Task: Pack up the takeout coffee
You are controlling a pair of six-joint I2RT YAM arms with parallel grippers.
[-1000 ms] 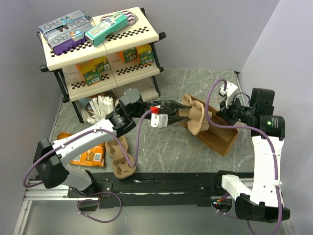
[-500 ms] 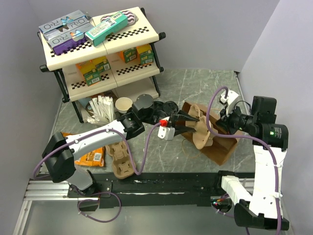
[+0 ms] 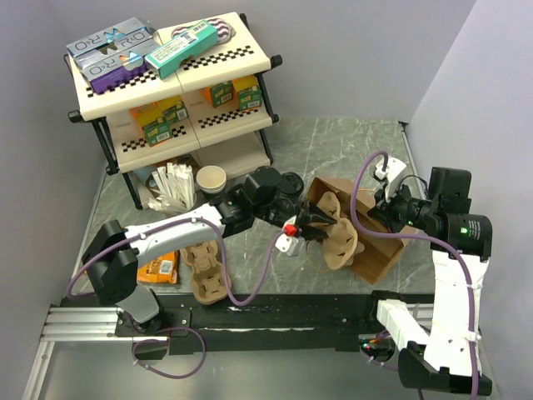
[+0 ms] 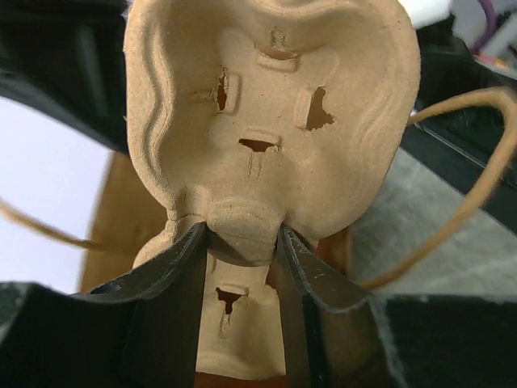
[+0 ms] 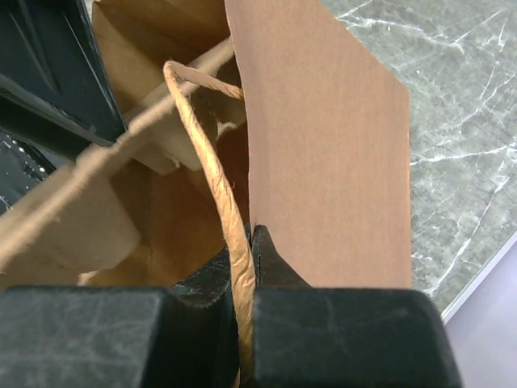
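My left gripper [image 3: 310,225] [image 4: 242,242] is shut on the middle ridge of a brown pulp cup carrier [image 3: 339,235] [image 4: 266,121]. It holds the carrier tilted at the mouth of a brown paper bag [image 3: 376,254]. My right gripper [image 3: 385,210] [image 5: 252,242] is shut on the bag's rim [image 5: 323,145], and the twine handle [image 5: 206,153] runs past its fingers. The takeout coffee [image 3: 290,182] shows only as a black lid behind my left wrist, with neither gripper on it.
A second pulp carrier [image 3: 206,268] and an orange snack bag [image 3: 154,267] lie near my left arm's base. A cup of white sticks [image 3: 171,185] and an open paper cup [image 3: 211,178] stand by the shelf rack [image 3: 175,92] at the back left.
My left arm has moved down and slightly nearer with the carrier, lowering it at the bag's mouth. The bag has tipped and shifted nearer, and my right gripper has stayed on its rim.
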